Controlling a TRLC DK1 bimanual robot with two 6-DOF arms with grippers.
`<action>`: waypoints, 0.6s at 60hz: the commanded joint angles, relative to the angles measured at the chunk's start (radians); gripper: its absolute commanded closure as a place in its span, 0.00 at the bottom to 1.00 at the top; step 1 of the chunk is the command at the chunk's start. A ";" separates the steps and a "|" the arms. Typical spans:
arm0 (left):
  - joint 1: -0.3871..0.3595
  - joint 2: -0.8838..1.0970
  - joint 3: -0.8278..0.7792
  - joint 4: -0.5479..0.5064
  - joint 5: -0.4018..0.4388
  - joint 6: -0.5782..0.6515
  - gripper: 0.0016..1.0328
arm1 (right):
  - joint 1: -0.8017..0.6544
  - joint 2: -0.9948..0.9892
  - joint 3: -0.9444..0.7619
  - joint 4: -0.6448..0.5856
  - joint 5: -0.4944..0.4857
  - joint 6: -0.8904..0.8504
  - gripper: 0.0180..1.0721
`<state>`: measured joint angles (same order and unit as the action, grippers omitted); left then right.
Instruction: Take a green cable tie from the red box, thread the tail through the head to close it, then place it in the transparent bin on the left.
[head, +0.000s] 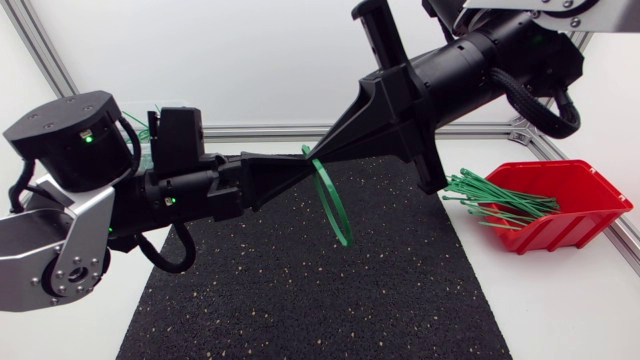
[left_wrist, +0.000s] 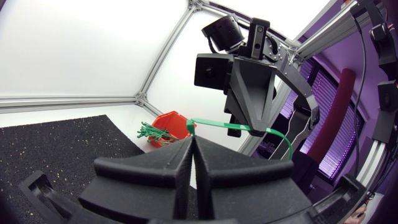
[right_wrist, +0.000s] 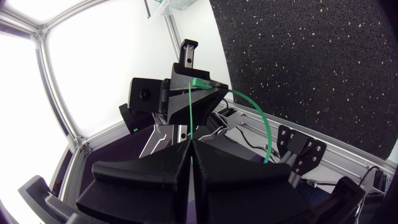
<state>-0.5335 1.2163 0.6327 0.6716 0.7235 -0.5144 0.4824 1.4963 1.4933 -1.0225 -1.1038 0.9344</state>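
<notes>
Above the black mat, my left gripper and right gripper are both clamped on the looped green cable tie.

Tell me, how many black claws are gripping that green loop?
2. The left gripper, entering from the left, is shut on the cable tie near its head; the right gripper, reaching in from the upper right, is shut on its strap. None seems hidden.

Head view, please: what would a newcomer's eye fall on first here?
The left pincer and right pincer meet tip to tip above the dark mat, both gripping one green cable tie whose loop hangs below them. At the right, a red box bristles with more green ties.
</notes>
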 joint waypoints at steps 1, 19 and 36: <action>-0.006 0.006 -0.021 0.017 -0.009 0.019 0.97 | 0.004 -0.005 -0.015 0.001 -0.004 0.003 0.95; -0.002 0.008 -0.019 0.017 -0.019 0.037 0.97 | 0.004 -0.030 -0.039 0.006 0.001 0.003 0.95; -0.013 0.009 -0.021 0.017 -0.027 0.042 0.97 | 0.004 -0.028 -0.056 0.022 0.005 0.004 0.95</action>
<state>-0.5339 1.2163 0.6327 0.6716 0.7002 -0.4927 0.4824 1.4719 1.4639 -1.0122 -1.1027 0.9344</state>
